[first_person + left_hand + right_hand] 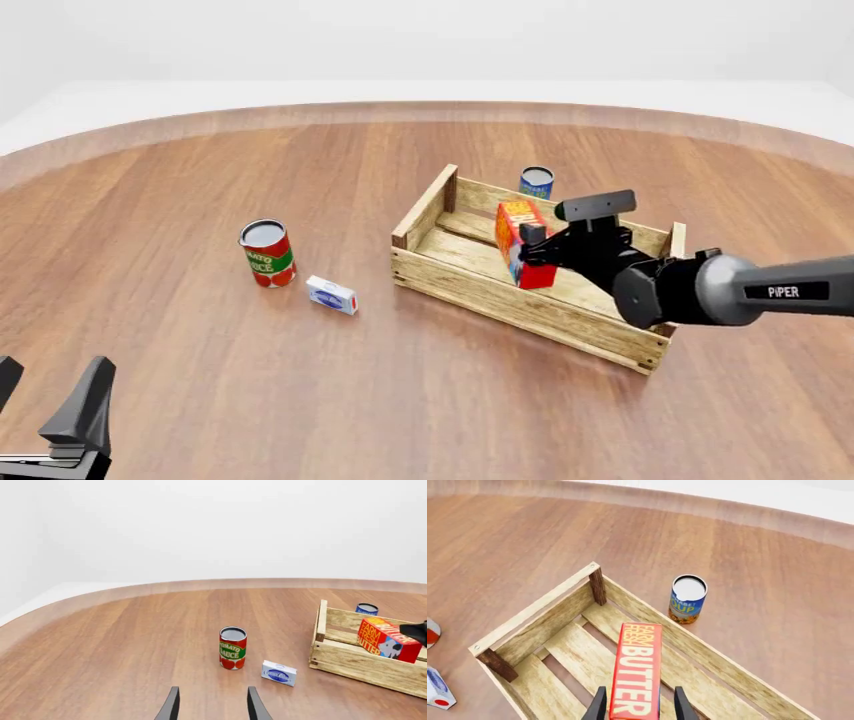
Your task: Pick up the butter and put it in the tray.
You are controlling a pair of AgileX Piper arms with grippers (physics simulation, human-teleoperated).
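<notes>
while the right gripper (531, 244) hangs over the tray (441, 196), its fingers are open around the butter (518, 240), one on each side. butter carton stands on edge, inside the tray walls; cannot tell if it touches the slat floor. tray sits right of centre on the table (200, 360). blue can (537, 182) stands just beyond the tray's far wall. tomato sauce can (267, 253) and small white-and-blue box (331, 295) lie left of the tray. left gripper (51, 400) at near left, fingers apart, holding nothing.
</notes>
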